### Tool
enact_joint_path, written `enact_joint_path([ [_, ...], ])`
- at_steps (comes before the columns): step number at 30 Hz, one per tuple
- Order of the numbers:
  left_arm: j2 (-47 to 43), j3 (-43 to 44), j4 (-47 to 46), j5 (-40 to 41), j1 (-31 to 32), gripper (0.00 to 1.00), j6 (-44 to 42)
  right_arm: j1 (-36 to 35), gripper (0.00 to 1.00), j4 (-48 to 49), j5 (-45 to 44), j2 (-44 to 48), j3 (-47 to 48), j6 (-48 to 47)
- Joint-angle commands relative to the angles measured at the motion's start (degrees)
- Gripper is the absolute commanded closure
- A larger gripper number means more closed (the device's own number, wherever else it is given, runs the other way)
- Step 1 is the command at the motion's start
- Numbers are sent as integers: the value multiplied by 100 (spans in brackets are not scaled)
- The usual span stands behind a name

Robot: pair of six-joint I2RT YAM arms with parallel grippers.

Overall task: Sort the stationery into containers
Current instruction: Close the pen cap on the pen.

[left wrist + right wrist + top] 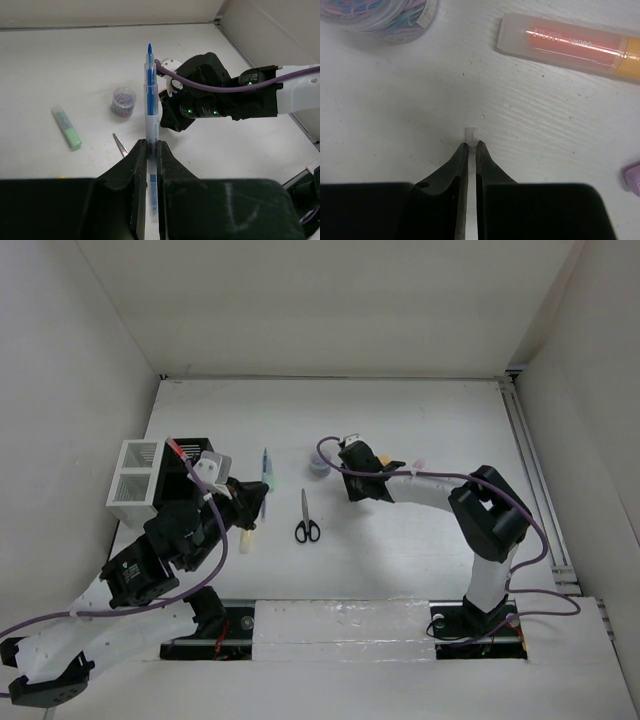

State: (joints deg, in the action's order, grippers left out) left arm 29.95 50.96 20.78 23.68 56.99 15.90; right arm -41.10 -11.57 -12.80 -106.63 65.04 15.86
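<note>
Where white walls [330, 300] rise, scissors [306, 522] on tabletop [420, 420]

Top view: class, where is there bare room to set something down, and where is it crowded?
Free: far strip behind blue pen and jar; near patch between scissors and right arm. Crowded: around white box, black box, left arm.

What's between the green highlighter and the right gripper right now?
A small round tub of coloured bits stands between the green highlighter and the right gripper, seen in the left wrist view.
</note>
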Motion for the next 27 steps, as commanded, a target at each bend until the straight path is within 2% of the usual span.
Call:
enact_joint_path([
  [1,194,-77,-223,49,5,100,-8,41,100,242,216,211,-140,31],
  [4,397,-25,-223,-74,5,100,-8,41,100,716,532,642,-455,31],
  [9,573,-77,-223,-486,5,100,-60,-65,100,1226,252,2354,-877,434],
  [11,687,-77,-285,-645,5,100,-61,-65,100,1849,190,3230,-1219,646],
  [15,985,-77,-355,-1058,5,100,-166,-188,100,3193,-135,4287,-1738,1304],
  [19,1056,-25,-477,-1497,5,100,-271,-354,100,4503,-153,4651,-2065,2497],
  [23,916,-86,-723,-1778,5,100,-272,-758,100,5294,-468,4783,-2591,3562],
  [24,855,-86,-724,-1858,5,100,-272,-1029,100,6141,-722,4783,-2758,3626],
  [26,854,-86,-925,-2033,5,100,-272,-1259,100,7033,-978,4687,-3241,3757],
  [27,854,-86,-926,-2243,5,100,-272,-1347,100,7829,-1075,4617,-3356,3758],
])
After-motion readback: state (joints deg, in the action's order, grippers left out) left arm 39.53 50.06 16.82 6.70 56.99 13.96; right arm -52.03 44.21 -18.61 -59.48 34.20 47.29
